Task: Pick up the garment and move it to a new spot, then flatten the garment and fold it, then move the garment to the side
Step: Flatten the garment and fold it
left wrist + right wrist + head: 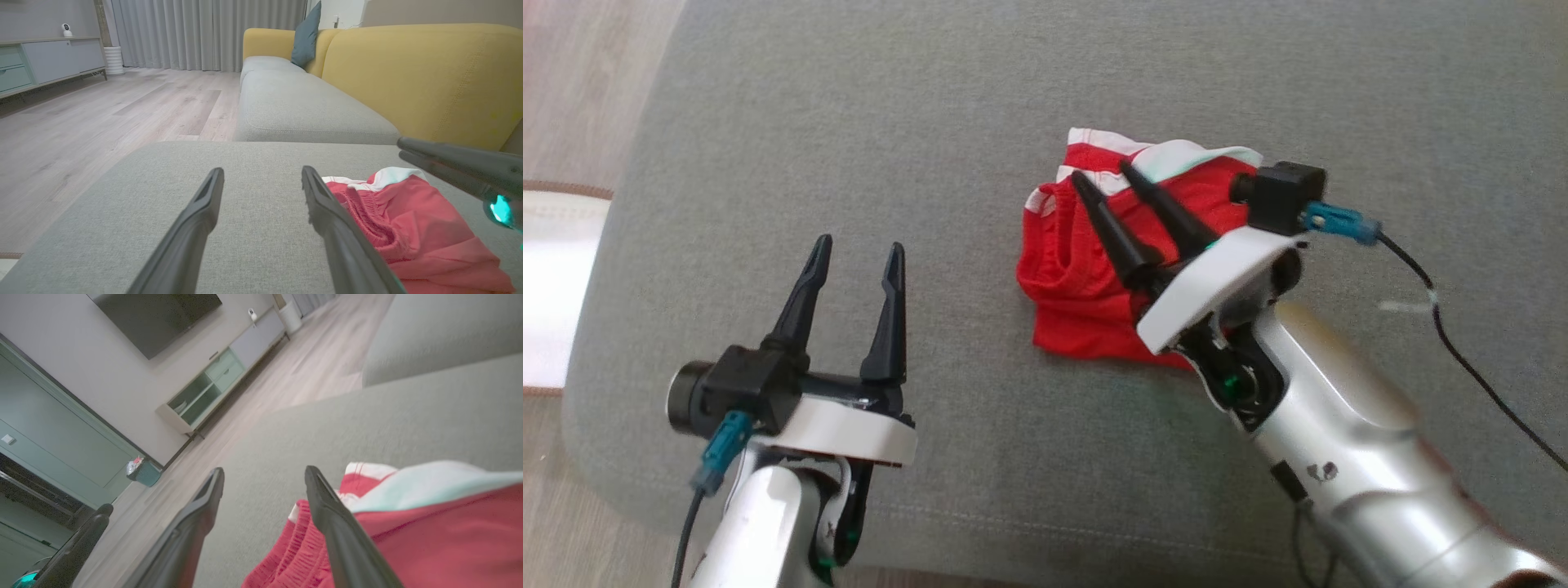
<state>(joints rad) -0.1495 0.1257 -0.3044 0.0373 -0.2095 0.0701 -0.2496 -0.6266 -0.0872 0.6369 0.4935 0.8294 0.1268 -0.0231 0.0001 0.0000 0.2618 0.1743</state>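
Head view: red garment [1094,269] bunched on grey cushion [931,122], right of centre; right end effector [1102,171] spread over it, pinching nothing; left end effector [859,242] spread, well left. Likely best: pinch opposite edges, draw apart flat

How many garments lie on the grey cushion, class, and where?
1. The red garment lies bunched right of centre on the grey cushion, beneath the right gripper, its jaws open. Anything hidden under it cannot be seen.

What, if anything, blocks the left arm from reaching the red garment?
Likely yes: bare grey cushion lies between its open jaws and the garment, though the right arm's jaws hang over it.
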